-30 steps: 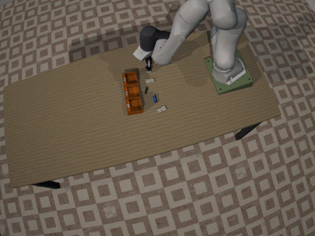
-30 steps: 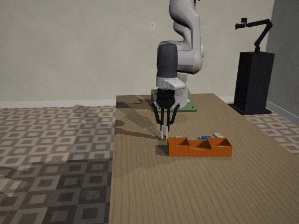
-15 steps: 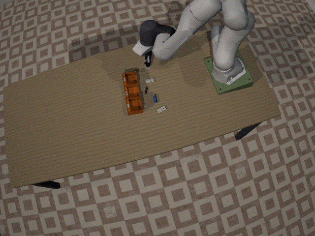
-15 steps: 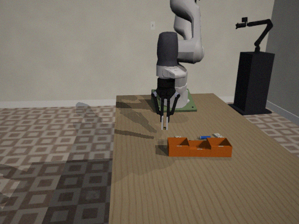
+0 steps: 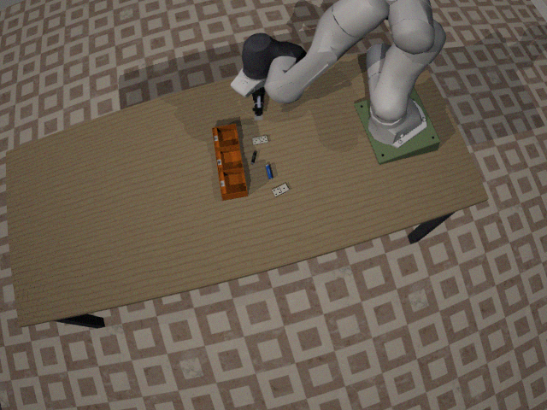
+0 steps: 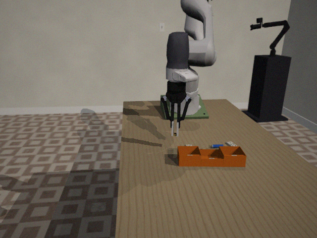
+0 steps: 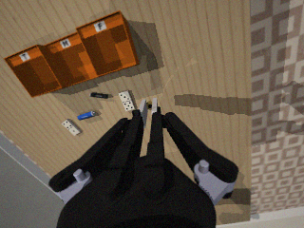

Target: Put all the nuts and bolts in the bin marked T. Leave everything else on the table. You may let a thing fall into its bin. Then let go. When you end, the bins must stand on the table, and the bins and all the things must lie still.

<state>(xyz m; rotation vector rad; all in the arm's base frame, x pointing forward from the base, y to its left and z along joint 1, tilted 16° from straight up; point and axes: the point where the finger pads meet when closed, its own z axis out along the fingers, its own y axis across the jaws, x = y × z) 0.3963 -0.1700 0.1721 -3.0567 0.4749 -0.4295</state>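
My gripper (image 5: 257, 116) (image 6: 175, 133) (image 7: 150, 104) hangs above the table, past the F end of the orange row of three bins (image 5: 240, 190) (image 6: 211, 161) (image 7: 134, 56). Its fingers are shut on a small brownish piece, a nut or a bolt (image 6: 175, 134) (image 7: 149, 105), which is too small to tell apart. The bins are marked T (image 7: 25, 56), M (image 7: 65, 43) and F (image 7: 100, 27). Bin T is the compartment farthest from the gripper (image 5: 234, 184) (image 6: 234, 152). A small black rod-like piece (image 5: 254, 156) (image 7: 99, 95) lies on the table beside the middle bin.
Two white dominoes (image 5: 260, 139) (image 5: 279, 190) (image 7: 126, 101) (image 7: 70, 126) and a blue cylinder (image 5: 268, 170) (image 6: 217, 145) (image 7: 86, 115) lie on the table beside the bins. The robot's green base (image 5: 420, 148) (image 6: 202, 115) stands at the far edge. A black pedestal (image 6: 268, 87) stands off the table.
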